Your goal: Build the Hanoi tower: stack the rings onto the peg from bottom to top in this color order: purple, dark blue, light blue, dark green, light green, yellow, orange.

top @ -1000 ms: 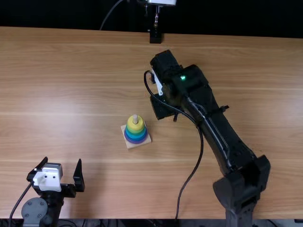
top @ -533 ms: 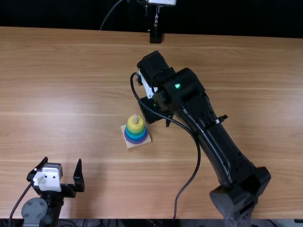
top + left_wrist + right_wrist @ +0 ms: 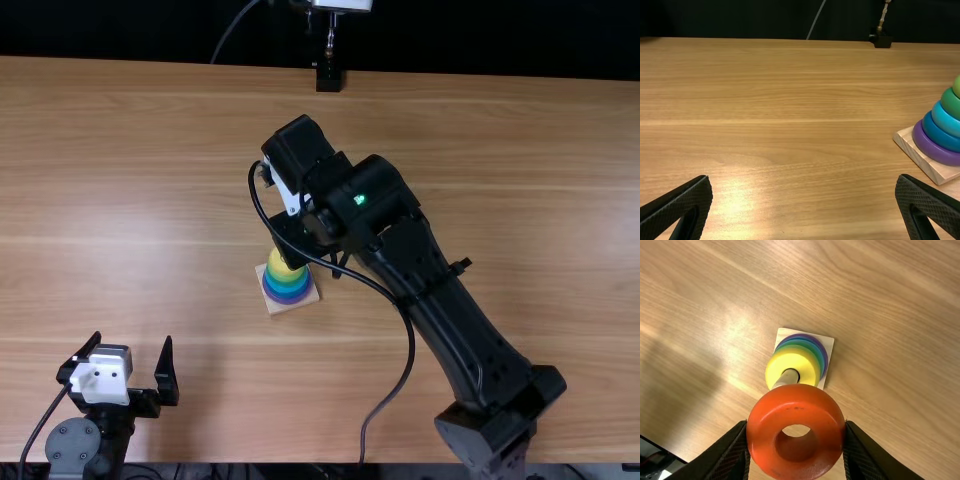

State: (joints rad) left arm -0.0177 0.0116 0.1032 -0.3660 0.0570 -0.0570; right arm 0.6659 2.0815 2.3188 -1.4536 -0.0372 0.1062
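Note:
In the top view my right gripper (image 3: 292,240) is over the back of the ring tower, covering the peg's top there. In the right wrist view that gripper (image 3: 796,424) is shut on the orange ring (image 3: 796,407), held above and apart from the peg (image 3: 785,378). The yellow ring (image 3: 806,365) is uppermost on the peg. Below it, the left wrist view has light green (image 3: 957,86), dark green (image 3: 951,103), light blue (image 3: 945,120), dark blue (image 3: 940,135) and purple (image 3: 935,151) rings. My left gripper (image 3: 133,340), well left of the tower, is open; its own view shows the gripper (image 3: 804,179) holding nothing.
The tower's square wooden base (image 3: 280,306) rests on the table (image 3: 150,200), left of the right arm (image 3: 440,310), which crosses diagonally from the near right. A black stand (image 3: 328,78) is at the table's far edge.
My right gripper has moved left and slightly nearer in the top view, from beyond and right of the tower to over its back part. The left arm has kept still.

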